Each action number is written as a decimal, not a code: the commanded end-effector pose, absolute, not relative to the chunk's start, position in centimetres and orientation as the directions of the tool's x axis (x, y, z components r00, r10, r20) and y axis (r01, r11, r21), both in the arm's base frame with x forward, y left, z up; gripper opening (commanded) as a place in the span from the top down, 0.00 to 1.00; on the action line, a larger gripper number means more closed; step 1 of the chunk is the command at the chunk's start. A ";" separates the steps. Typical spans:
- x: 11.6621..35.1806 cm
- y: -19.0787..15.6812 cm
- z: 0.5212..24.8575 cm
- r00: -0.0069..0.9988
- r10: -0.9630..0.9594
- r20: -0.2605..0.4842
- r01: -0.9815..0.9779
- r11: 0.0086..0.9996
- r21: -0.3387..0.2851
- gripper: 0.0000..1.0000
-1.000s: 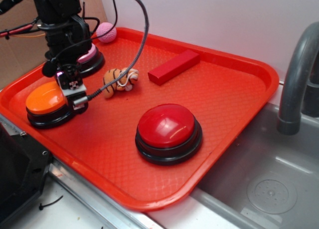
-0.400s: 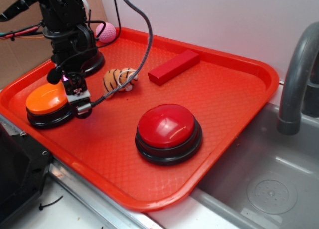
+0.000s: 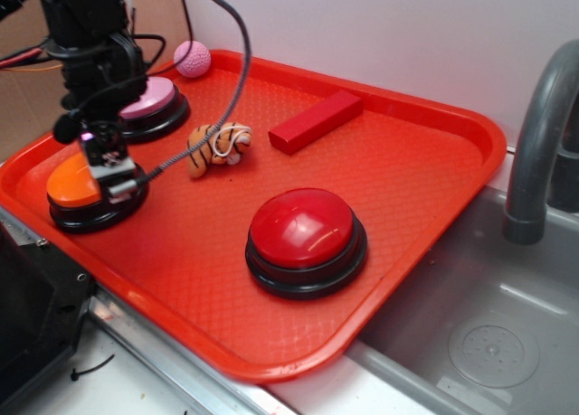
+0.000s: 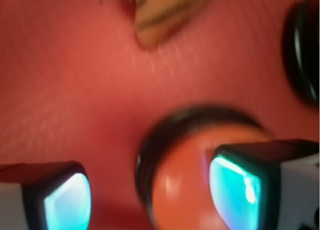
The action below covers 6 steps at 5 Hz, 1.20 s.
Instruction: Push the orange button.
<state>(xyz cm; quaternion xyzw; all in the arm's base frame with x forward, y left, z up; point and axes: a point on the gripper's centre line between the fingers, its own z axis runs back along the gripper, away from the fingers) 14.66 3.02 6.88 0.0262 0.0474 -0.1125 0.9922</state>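
Observation:
The orange button (image 3: 69, 188), a glossy orange dome on a black base, sits at the tray's near left corner. My gripper (image 3: 110, 165) stands over the button's right half, pointing down and covering part of the dome. In the wrist view the orange button (image 4: 182, 187) fills the lower middle. The gripper (image 4: 150, 195) is open: the right fingertip (image 4: 235, 182) lies over the dome and the left fingertip (image 4: 62, 202) over bare tray. Nothing is gripped. I cannot tell whether a finger touches the dome.
On the red tray (image 3: 434, 189) are a pink-topped button (image 3: 152, 97), a pink ball (image 3: 192, 58), a striped tiger toy (image 3: 215, 146), a red block (image 3: 317, 121) and a large red button (image 3: 306, 230). A sink (image 3: 488, 334) and faucet (image 3: 543, 135) lie to the right.
The gripper has moved left from the orange button's right edge to over the dome. The pink-topped button behind the arm shows again.

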 end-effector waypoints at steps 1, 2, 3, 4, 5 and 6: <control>14.7 4.5 9.7 0.986 -0.158 -0.048 0.161 0.985 0.067 0.00; 14.5 4.7 10.4 0.991 -0.130 0.018 0.129 0.991 0.035 0.00; 14.1 5.2 11.5 0.995 -0.094 0.031 0.092 0.994 0.065 0.00; 13.9 5.7 12.2 0.998 -0.062 0.027 0.060 0.995 0.074 0.00; 13.7 6.0 13.0 0.999 -0.028 -0.015 0.029 0.994 0.101 0.00; 13.9 6.0 13.8 1.000 -0.021 -0.007 0.021 0.994 0.110 0.00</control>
